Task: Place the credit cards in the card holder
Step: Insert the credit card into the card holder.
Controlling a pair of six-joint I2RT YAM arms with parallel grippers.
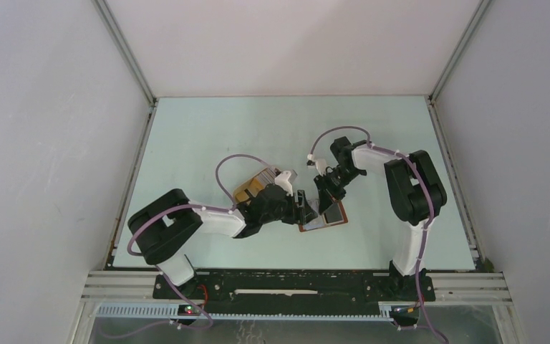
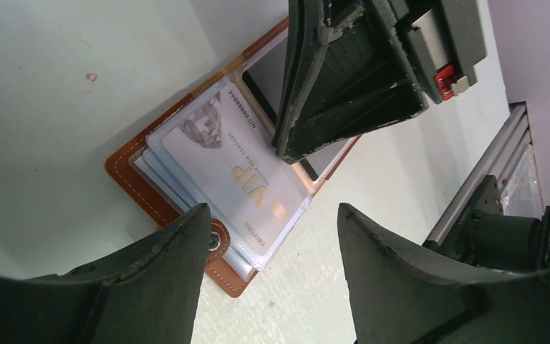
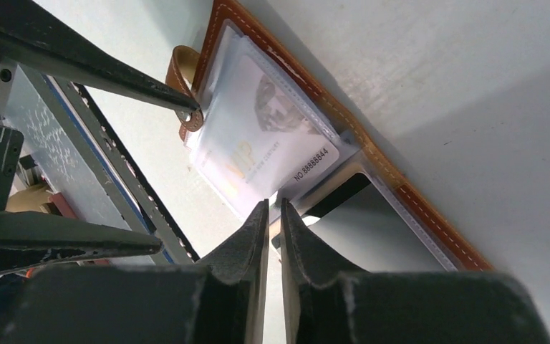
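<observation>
The card holder point(image 1: 324, 221) lies open on the table, brown leather point(image 2: 125, 172) with clear sleeves. A white VIP credit card point(image 2: 229, 172) point(image 3: 258, 136) sits in the top sleeve. A dark card point(image 3: 372, 229) fills the facing pocket. My left gripper point(image 2: 271, 209) point(image 1: 304, 204) is open astride the holder's corner. One of its fingertips point(image 3: 190, 111) touches the snap strap point(image 3: 179, 72). My right gripper point(image 3: 275, 203) point(image 1: 327, 195) comes down from above with its jaws almost together at the sleeve's edge beside the spine. Whether the sleeve is pinched does not show.
A tan tray point(image 1: 247, 190) with further cards stands just left of the holder, partly under the left arm. The metal rail point(image 2: 487, 172) of the table's near edge runs in front of the holder.
</observation>
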